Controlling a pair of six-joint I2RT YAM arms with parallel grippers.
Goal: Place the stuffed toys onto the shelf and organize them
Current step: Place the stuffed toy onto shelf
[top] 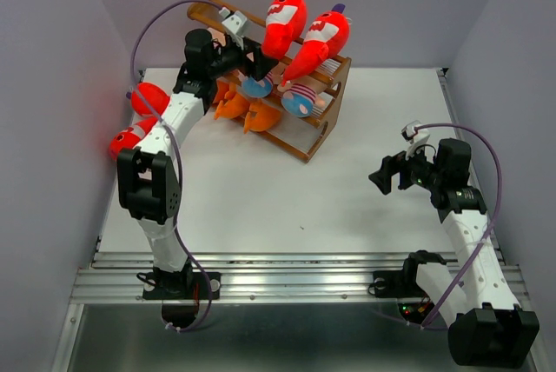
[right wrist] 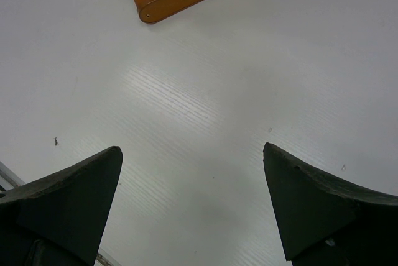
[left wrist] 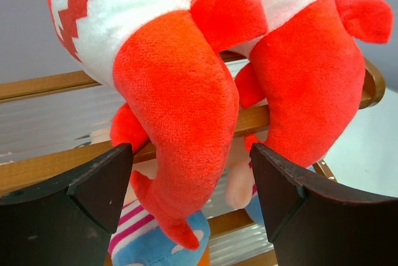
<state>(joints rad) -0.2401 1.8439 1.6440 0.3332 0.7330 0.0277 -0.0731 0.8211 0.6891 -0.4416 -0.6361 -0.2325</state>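
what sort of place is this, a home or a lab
Most likely a robot lab test booth: plain grey walls box in a white table, a left arm and right arm are bolted to a metal rail, and the shelf holds stuffed toys.

I see the white tabletop (top: 287, 198) carrying the wooden shelf (top: 325, 125) far back, with two red stuffed toys (top: 130, 139) at its left edge.

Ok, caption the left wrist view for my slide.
Left claw open astride the tail of a red shark, a second red shark beside it on the wooden shelf.
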